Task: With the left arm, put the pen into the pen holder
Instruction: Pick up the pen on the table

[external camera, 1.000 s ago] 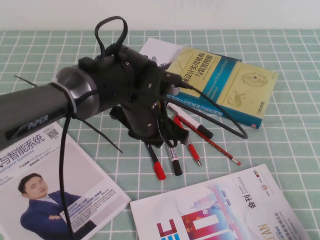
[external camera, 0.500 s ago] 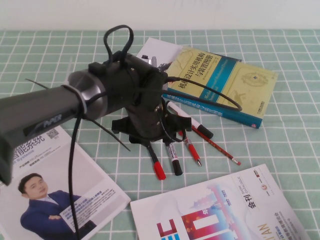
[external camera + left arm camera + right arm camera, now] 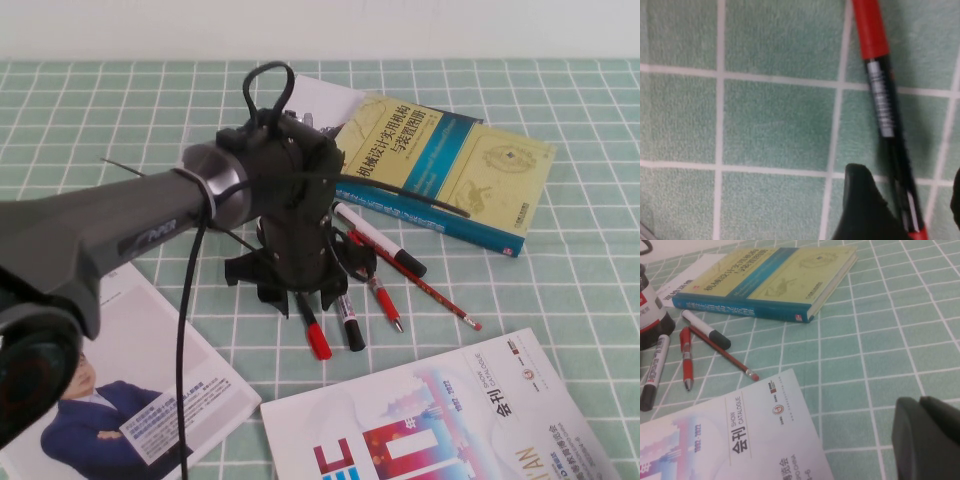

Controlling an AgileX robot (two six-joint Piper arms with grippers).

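The pen [image 3: 313,333], black barrel with a red cap, lies on the green checked cloth; it also shows in the left wrist view [image 3: 879,95]. My left gripper [image 3: 300,298] points down over it, open, with one finger [image 3: 860,210] on each side of the barrel near its red end piece. The pen holder [image 3: 649,315], black mesh with a white-and-red label, shows only at the edge of the right wrist view; in the high view my left arm hides it. My right gripper [image 3: 927,435] is shut and empty, over the cloth, out of the high view.
Beside the pen lie a grey-and-black marker [image 3: 348,318], an all-red pen [image 3: 381,297], a red pencil [image 3: 430,290] and a white marker [image 3: 380,242]. A teal-and-yellow book [image 3: 450,160] lies behind, with magazines at the front right [image 3: 440,420] and left [image 3: 130,370].
My left arm has moved down and its wrist has turned, bringing the gripper down over the pen's barrel. The pens have not moved.
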